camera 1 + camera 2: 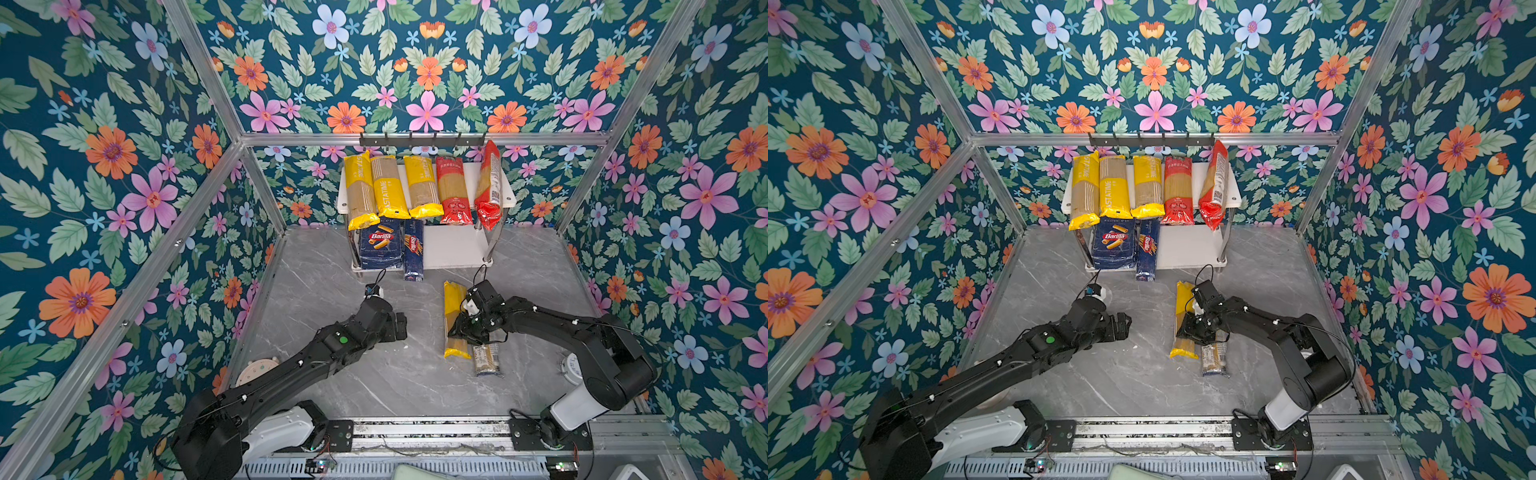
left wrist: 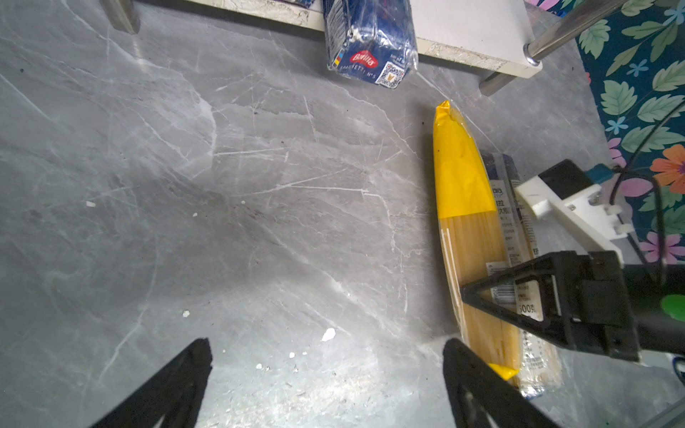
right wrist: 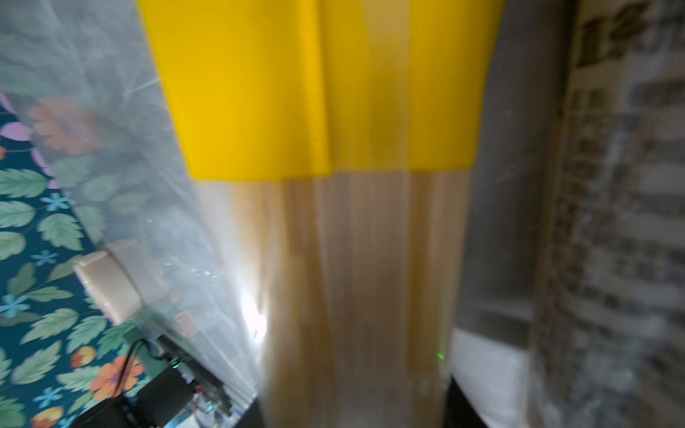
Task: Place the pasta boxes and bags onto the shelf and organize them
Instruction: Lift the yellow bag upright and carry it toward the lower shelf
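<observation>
Right of centre in a top view, the right pincer (image 1: 462, 329) clamps the yellow bag (image 1: 452, 301) mid-length, probably for balance, on the surface (image 1: 374, 374) below the shelf (image 1: 457, 245). The left pincer (image 2: 326, 344) gapes empty.

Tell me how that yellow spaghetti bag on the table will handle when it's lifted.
Probably fairly stiff: the yellow spaghetti bag shows straight packed strands. Its glossy film may slip in the right pincer. Long and narrow, it could tip if gripped off-centre.

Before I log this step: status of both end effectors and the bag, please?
Left end effector open, hovering over table. Right end effector closed on yellow bag. Clear bag tight beside it.
</observation>
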`<state>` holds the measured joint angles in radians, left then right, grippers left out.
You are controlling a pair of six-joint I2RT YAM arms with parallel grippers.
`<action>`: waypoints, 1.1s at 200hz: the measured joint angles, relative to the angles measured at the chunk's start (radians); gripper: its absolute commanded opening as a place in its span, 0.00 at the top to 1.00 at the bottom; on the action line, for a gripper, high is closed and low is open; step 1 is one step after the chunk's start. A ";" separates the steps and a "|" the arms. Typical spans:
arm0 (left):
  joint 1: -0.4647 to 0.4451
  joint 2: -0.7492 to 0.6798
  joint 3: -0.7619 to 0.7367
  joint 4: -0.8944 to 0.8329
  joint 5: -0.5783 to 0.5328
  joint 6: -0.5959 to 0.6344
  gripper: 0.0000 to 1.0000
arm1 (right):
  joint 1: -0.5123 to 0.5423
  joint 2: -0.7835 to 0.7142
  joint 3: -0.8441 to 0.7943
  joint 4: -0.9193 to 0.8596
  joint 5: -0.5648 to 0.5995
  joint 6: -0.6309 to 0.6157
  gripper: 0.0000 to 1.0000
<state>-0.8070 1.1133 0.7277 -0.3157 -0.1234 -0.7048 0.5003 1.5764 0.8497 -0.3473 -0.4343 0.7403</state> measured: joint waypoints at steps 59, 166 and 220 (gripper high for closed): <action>0.000 0.073 0.057 0.000 -0.006 0.007 0.01 | -0.083 -0.074 -0.011 -0.002 -0.116 -0.001 0.91; 0.000 0.147 0.152 -0.029 -0.006 0.030 0.01 | -0.153 -0.080 -0.064 0.117 -0.299 0.016 0.92; 0.000 0.138 0.150 -0.043 -0.006 0.030 0.01 | -0.153 -0.145 -0.086 0.117 -0.325 0.019 0.92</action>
<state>-0.8070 1.2510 0.8772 -0.3588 -0.1295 -0.6750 0.3470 1.4319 0.7635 -0.2302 -0.7597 0.7589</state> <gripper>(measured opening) 0.994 0.402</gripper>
